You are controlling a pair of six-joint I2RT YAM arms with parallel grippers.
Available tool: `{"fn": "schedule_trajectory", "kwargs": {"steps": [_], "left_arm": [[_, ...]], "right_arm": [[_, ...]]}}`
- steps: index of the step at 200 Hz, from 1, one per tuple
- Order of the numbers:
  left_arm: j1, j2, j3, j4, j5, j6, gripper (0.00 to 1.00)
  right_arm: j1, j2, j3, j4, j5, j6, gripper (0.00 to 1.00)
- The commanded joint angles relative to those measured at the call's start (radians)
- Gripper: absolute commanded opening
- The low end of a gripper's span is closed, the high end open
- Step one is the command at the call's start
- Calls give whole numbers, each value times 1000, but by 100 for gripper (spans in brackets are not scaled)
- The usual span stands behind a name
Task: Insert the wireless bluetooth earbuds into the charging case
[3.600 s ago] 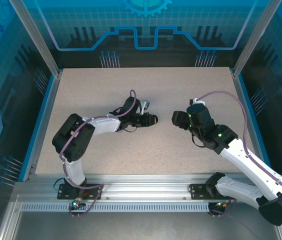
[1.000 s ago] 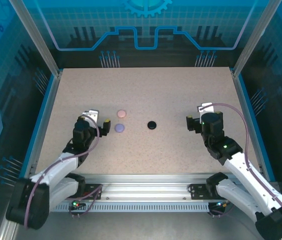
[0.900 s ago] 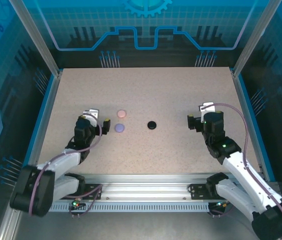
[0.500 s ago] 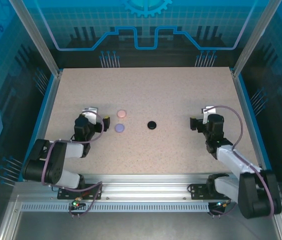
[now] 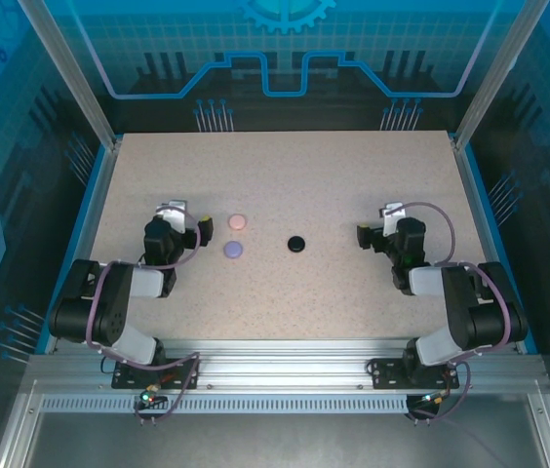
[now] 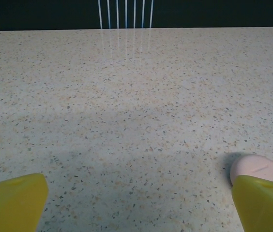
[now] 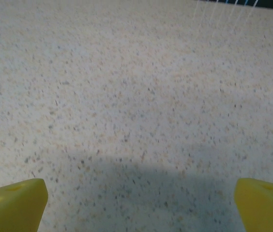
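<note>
Both arms are pulled back, left tool and right tool spread empty; reach carelessly and you knock the pink case.

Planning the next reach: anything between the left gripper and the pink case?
Nothing visible. Only bare table lies between the open left gripper and the pink case, which sits to the gripper's right, outside its jaws. The lilac case is clear of that path.
</note>
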Motion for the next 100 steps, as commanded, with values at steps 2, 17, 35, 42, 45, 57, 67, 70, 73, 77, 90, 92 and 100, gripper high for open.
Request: {"fn": "schedule_trajectory", "kwargs": {"steps": [2, 17, 35, 42, 45, 57, 67, 70, 73, 77, 90, 92, 100], "left_arm": [[10, 9, 27, -34, -73, -43, 99], [11, 9, 26, -32, -74, -43, 99], [12, 8, 25, -33, -76, -45, 99], [12, 9, 26, -32, -76, -44, 99], [11, 8, 25, -31, -76, -44, 99], [12, 10, 25, -30, -76, -45, 99], [12, 9, 24, -30, -76, -44, 99], [12, 9, 24, -31, -76, -44, 99], [12, 9, 24, -31, -76, -44, 99], [12, 8, 25, -30, -76, -45, 99], [12, 8, 24, -30, -76, -44, 99], [12, 9, 24, -30, -77, -44, 99], [12, 9, 24, -30, -76, -44, 99]], "right_arm": [[-16, 5, 31, 16, -40, 6, 100], [-12, 5, 25, 32, -31, 3, 100], [-12, 5, 29, 25, -31, 2, 100], [-10, 5, 29, 25, -31, 2, 100], [-11, 5, 29, 25, -30, 2, 100], [-11, 5, 29, 25, -31, 2, 100], [-10, 4, 29, 25, -30, 1, 100], [-10, 5, 28, 25, -30, 1, 100], [-10, 5, 30, 24, -30, 1, 100], [-11, 6, 31, 21, -33, 2, 100], [-13, 6, 34, 18, -36, 3, 100], [-13, 6, 33, 16, -36, 2, 100], [-15, 9, 38, 12, -39, 4, 100]]}}
